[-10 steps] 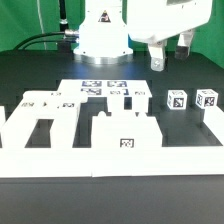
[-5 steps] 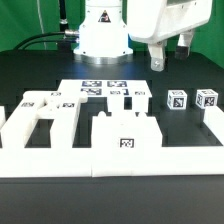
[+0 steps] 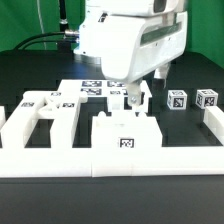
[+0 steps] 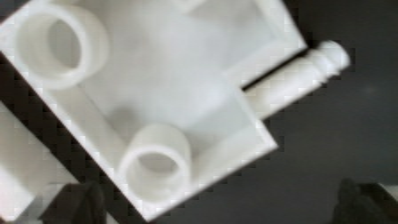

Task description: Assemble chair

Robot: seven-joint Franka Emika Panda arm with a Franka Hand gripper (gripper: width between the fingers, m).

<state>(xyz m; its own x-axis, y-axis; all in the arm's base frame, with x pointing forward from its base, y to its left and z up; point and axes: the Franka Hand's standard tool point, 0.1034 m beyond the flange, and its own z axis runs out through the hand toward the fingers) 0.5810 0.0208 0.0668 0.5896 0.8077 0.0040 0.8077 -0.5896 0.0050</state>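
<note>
The arm (image 3: 125,45) reached forward and low over the table (image 3: 30,70). Its white wrist filled the upper middle of the exterior view and aimed the gripper (image 3: 147,88) downward. The jaws stood most of the way open, with nothing held between them. One fingertip (image 3: 131,98) hung just beside the marker board (image 3: 92,88), close above the parts behind the tagged block (image 3: 125,132).

The wrist view looked down on a flat white panel (image 4: 151,95) with two round bosses and a peg (image 4: 302,75) jutting from one edge. The dark fingertips (image 4: 68,205) showed at the two lower corners of that picture, one on either side of the panel. Whether they touched it could not be told.

A slotted piece (image 3: 25,118) lay at the exterior view's left. Two cubes (image 3: 177,100) sat side by side at its right, apart from the gripper. The rail (image 3: 110,162) ran along the front.
</note>
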